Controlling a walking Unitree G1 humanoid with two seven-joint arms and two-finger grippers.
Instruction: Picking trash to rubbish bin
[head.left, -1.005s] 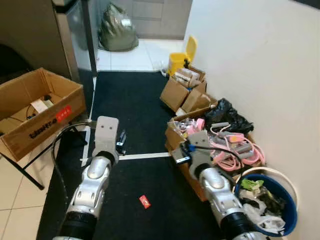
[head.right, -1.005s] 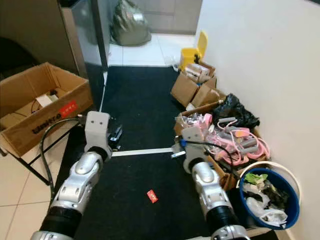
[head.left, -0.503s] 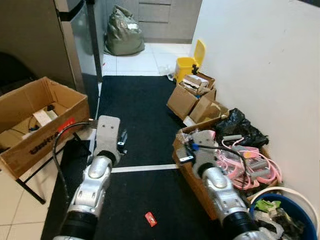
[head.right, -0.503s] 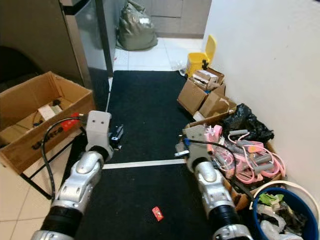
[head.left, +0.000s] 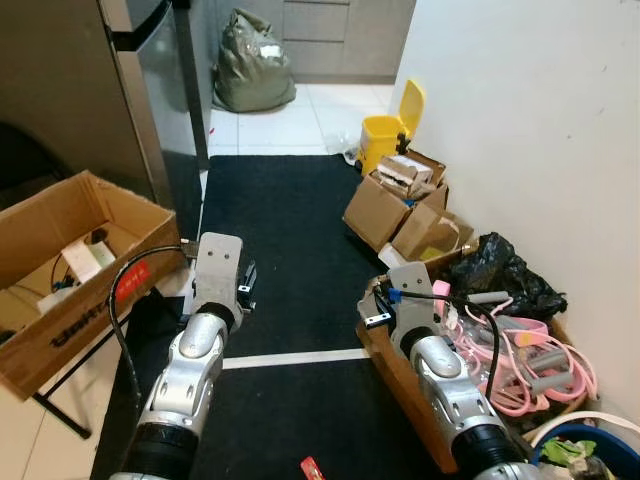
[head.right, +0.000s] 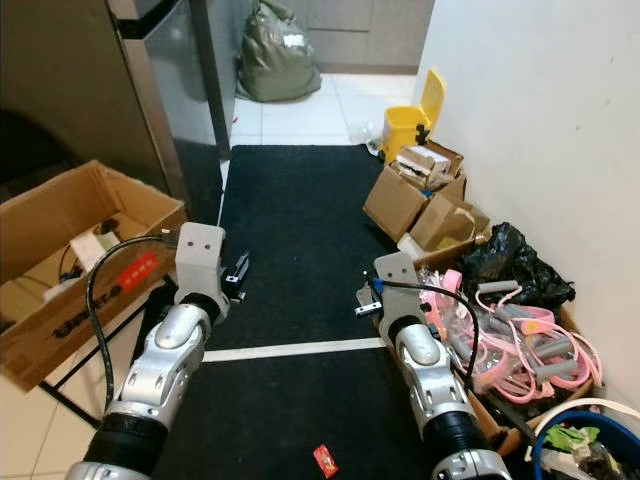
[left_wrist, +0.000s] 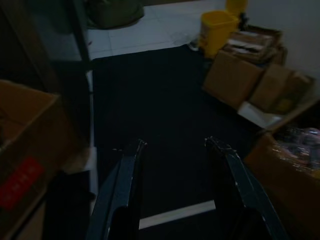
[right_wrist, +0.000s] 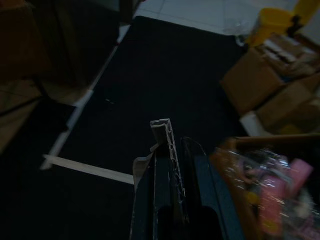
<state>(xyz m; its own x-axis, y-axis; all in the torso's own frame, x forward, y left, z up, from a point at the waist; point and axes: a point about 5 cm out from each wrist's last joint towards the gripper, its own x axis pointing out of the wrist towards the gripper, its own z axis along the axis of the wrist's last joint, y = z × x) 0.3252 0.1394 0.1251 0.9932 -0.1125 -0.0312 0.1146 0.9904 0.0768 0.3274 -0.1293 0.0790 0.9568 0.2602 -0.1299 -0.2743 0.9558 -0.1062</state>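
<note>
I'm looking down a long black mat (head.left: 280, 220) that runs away from me toward pale floor tiles, with a white wall (head.left: 540, 120) on my right. A tall steel cabinet (head.left: 70, 90) stands on my left, and in front of it a big open cardboard box (head.left: 60, 280) sits on a dark stand. At the far end a bulging olive rubbish bag (head.left: 252, 72) slumps on the tiles. Along the wall I've got a cluster of brown cartons (head.left: 405, 210), then a box crammed with pink cables (head.left: 520, 350) and a black plastic bag (head.left: 505, 270) behind it. A small yellow pedal bin (head.left: 388, 135) with its lid up stands just beyond the cartons. The blue bucket (head.right: 585, 445) of rubbish is at my lower right, against the wall. A white tape line (head.left: 290, 357) crosses the mat between my arms.

Left gripper (left_wrist: 172, 145) is held out over the mat, fingers spread wide apart with nothing between them. Right gripper (right_wrist: 172, 142) is up beside the cable box, fingers closed tight on a thin strip of corrugated cardboard (right_wrist: 165, 137) that pokes out past the tips. Down on the mat near me, between the arms, lies a small red wrapper (head.right: 325, 460), well apart from both grippers.
</note>
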